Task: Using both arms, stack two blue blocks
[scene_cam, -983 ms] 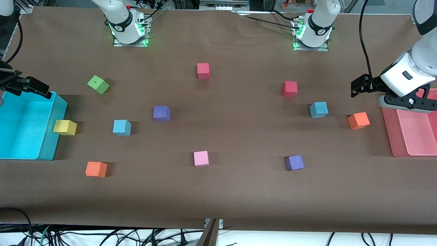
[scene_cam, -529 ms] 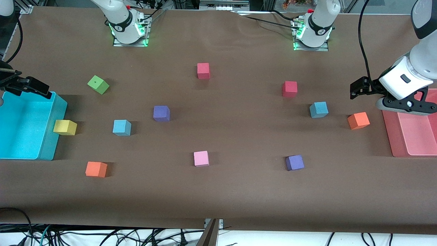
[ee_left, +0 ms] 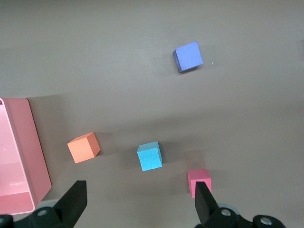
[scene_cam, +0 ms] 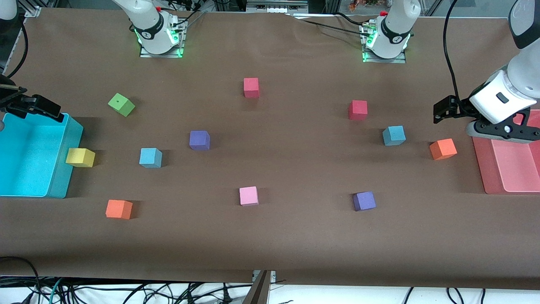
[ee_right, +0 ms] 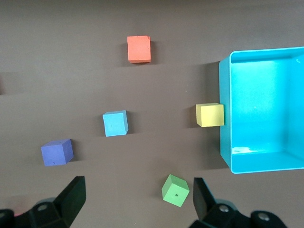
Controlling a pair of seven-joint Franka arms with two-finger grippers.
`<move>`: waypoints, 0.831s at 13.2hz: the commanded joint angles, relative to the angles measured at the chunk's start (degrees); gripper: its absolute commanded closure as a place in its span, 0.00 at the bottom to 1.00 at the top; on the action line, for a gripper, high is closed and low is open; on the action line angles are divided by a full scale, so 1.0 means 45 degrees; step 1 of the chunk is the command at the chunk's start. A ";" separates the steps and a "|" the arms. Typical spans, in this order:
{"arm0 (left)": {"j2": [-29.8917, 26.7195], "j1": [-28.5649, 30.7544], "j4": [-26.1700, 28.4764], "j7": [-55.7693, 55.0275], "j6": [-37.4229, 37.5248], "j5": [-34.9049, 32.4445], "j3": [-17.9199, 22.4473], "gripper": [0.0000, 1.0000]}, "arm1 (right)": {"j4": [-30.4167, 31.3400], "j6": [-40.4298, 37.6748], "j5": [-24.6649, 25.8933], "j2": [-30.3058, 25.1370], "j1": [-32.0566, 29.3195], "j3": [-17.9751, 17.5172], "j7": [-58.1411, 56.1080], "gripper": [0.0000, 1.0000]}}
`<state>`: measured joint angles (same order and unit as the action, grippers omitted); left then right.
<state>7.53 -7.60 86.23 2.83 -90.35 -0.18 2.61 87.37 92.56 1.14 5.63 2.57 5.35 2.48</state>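
Two sky-blue blocks lie far apart on the brown table. One blue block (scene_cam: 394,135) (ee_left: 150,156) sits toward the left arm's end, between a red cube (scene_cam: 357,109) and an orange cube (scene_cam: 443,149). The other blue block (scene_cam: 150,158) (ee_right: 115,123) sits toward the right arm's end, beside a purple cube (scene_cam: 199,140). My left gripper (scene_cam: 502,128) (ee_left: 140,190) hangs open and empty high over the pink tray's edge. My right gripper (ee_right: 137,187) hangs open and empty by the cyan bin, mostly off the front view's edge.
A pink tray (scene_cam: 481,169) lies at the left arm's end and a cyan bin (scene_cam: 63,169) at the right arm's end, with a yellow cube (scene_cam: 80,157) against it. A green cube (scene_cam: 121,104), orange cube (scene_cam: 119,209), pink cube (scene_cam: 249,196), second purple cube (scene_cam: 364,201) and second red cube (scene_cam: 251,87) are scattered about.
My left arm's hand has stayed over the pink tray's edge. The right arm and all cubes are where they were.
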 commanded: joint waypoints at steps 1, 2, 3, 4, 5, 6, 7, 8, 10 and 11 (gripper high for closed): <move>0.0201 0.0069 -0.0295 0.0307 -0.0313 -0.0329 -0.0032 0.00 | 0.0017 -0.0042 -0.0078 -0.0060 -0.0102 -0.0096 -0.0023 0.00; 0.0259 0.0069 -0.0295 0.0308 -0.0333 -0.0349 -0.0013 0.00 | 0.0017 -0.0023 -0.0078 -0.0060 -0.0121 -0.0096 -0.0023 0.00; 0.0298 0.0069 -0.0334 0.0327 -0.0352 -0.0350 -0.0013 0.00 | 0.0017 -0.0023 -0.0078 -0.0060 -0.0121 -0.0096 -0.0023 0.00; 0.0376 0.0088 -0.0334 0.0308 -0.0353 -0.0253 0.0006 0.00 | 0.0017 -0.0042 -0.0078 -0.0060 -0.0102 -0.0096 -0.0023 0.00; 0.0415 0.0224 -0.0354 0.0327 -0.0353 -0.0175 0.0026 0.00 | 0.0017 -0.0042 -0.0078 -0.0080 -0.0101 -0.0096 -0.0023 0.00; 0.0435 0.0264 -0.0373 0.0327 -0.0353 -0.0174 0.0026 0.00 | 0.0017 -0.0042 -0.0078 -0.0080 -0.0101 -0.0096 -0.0023 0.00; 0.0455 0.0264 -0.0393 0.0327 -0.0353 -0.0193 0.0026 0.00 | 0.0017 -0.0042 -0.0078 -0.0080 -0.0101 -0.0096 -0.0023 0.00; 0.0455 0.0264 -0.0393 0.0327 -0.0353 -0.0174 0.0026 0.00 | 0.0017 -0.0042 -0.0078 -0.0080 -0.0101 -0.0096 -0.0023 0.00; 0.0455 0.0283 -0.0393 0.0327 -0.0353 -0.0174 0.0026 0.00 | 0.0017 -0.0042 -0.0078 -0.0080 -0.0101 -0.0096 -0.0023 0.00; 0.0455 0.0264 -0.0393 0.0327 -0.0353 -0.0174 0.0026 0.00 | 0.0017 -0.0042 -0.0078 -0.0080 -0.0101 -0.0096 -0.0004 0.00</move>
<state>8.82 -6.78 86.22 2.93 -92.25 -0.19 3.01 87.38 92.55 1.14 5.63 2.57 5.35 2.48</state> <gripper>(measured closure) 0.000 0.000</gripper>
